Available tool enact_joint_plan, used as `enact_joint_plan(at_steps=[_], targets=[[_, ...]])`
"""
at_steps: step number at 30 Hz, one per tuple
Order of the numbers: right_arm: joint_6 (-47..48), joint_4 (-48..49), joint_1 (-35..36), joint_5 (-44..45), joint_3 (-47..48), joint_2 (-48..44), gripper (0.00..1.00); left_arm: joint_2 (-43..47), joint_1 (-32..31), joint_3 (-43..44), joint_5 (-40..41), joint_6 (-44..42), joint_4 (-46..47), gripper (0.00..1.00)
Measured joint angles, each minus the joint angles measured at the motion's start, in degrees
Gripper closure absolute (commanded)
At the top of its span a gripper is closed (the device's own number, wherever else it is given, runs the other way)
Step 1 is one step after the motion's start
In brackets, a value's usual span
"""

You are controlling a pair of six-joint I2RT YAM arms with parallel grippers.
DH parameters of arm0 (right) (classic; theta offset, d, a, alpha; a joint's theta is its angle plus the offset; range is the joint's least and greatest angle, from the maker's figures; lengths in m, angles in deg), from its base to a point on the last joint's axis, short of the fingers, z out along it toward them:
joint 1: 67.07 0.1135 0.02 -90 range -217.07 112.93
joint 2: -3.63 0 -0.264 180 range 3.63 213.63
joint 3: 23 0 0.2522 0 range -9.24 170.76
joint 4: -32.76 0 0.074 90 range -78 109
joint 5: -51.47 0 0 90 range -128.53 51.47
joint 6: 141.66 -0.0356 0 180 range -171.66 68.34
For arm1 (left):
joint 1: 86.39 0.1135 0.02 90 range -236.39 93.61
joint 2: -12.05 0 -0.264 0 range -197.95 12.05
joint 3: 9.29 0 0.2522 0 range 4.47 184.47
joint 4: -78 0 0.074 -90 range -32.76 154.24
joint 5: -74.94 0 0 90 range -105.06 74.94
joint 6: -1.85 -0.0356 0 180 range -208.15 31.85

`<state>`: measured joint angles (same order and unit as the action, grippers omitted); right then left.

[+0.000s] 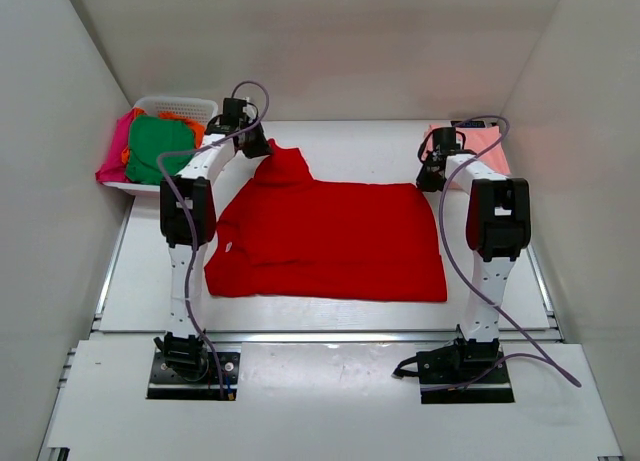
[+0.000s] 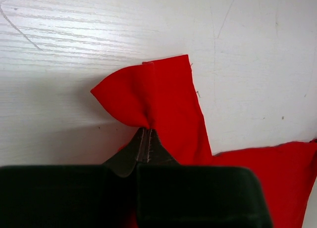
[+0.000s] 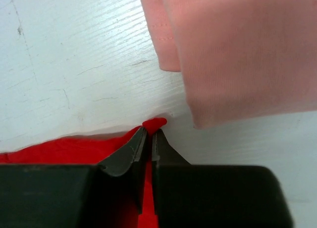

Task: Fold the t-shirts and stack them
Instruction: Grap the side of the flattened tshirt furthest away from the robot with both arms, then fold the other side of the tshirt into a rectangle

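On the counter (image 1: 360,151) centre, one red tee (image 1: 330,236) lies flat, long axis left to right, a corner pointing far-left. Left claw (image 2: 147,131) is clamped on that corner; right claw (image 3: 150,132) is clamped on the far-right edge. One pink tee (image 3: 237,50) lies just beyond. One basket (image 1: 180,103), far left, holds three: green tee (image 1: 158,146), orange tee (image 1: 197,129), magenta tee (image 1: 115,146).

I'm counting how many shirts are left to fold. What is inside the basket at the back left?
The basket holds a green shirt on top, an orange shirt peeking behind it and a magenta shirt draped over its left side. Anything beneath them is covered.
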<state>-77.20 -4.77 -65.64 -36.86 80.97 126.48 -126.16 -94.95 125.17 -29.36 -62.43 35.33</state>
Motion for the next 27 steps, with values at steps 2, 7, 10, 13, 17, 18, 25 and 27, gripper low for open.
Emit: enact_joint_plan(at_steps=[2,7,10,13,17,18,25,27], targets=[[0.74,0.74,-0.07,-0.94,-0.22,-0.04,1.00,0.85,0.22,-1.11,-0.20,-0.02,0.04,1.00],[3.74,2.05,-0.76,-3.76,-0.63,-0.11,1.00,9.46,0.92,-9.70,-0.50,-0.26,-0.87,1.00],[5.70,3.30,-1.18,-5.51,-2.16,-1.22,1.00,19.19,1.44,-18.67,-0.90,-0.44,0.44,1.00],[6.97,4.81,-2.03,-8.04,-6.21,-4.22,1.00,29.88,2.27,-28.68,-1.40,-0.46,2.27,1.00],[8.20,6.08,-3.04,-10.73,-11.80,-9.60,1.00,41.77,2.82,-41.35,-1.33,-0.72,4.24,1.00],[8.52,6.51,-3.19,-11.19,-13.11,-11.02,1.00,43.69,2.73,-43.85,-1.33,-0.85,4.31,1.00],[9.97,8.92,-3.45,-14.27,-23.67,-22.08,1.00,54.58,-0.15,-60.81,0.33,-1.44,2.82,1.00],[10.36,9.49,-3.54,-15.15,-26.84,-24.96,0.99,58.31,-0.15,-64.61,0.66,-1.44,1.81,1.00]])
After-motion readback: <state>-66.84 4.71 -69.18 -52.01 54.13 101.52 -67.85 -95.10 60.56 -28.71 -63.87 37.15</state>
